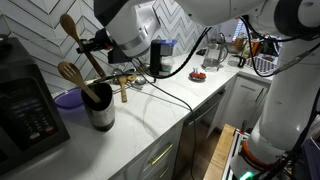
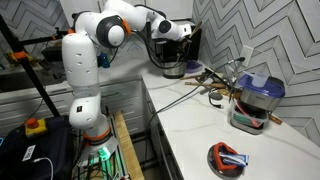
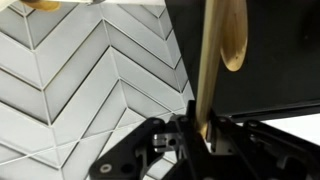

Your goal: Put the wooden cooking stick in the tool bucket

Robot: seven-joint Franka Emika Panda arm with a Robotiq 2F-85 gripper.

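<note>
My gripper (image 1: 93, 44) is shut on the handle of the wooden cooking stick (image 1: 68, 25), a long light-brown spoon with an oval head. It holds the stick tilted, head up, over the tool bucket (image 1: 101, 112), a small metal cylinder on the white counter. The stick's lower end seems to reach the bucket's mouth. A second spoon with a rounder head (image 1: 70, 72) stands in the bucket. In the wrist view the stick (image 3: 228, 40) runs up from between the jaws (image 3: 203, 125). The gripper (image 2: 186, 33) and the bucket (image 2: 173, 68) also show far off in an exterior view.
A low purple bowl (image 1: 67, 98) sits beside the bucket, and a black appliance (image 1: 25, 110) stands at the left. A short dark-handled tool (image 1: 124, 92) and black cables (image 1: 165, 95) lie on the counter. A blue-lidded container (image 2: 256, 100) and a red item (image 2: 228, 157) stand farther along.
</note>
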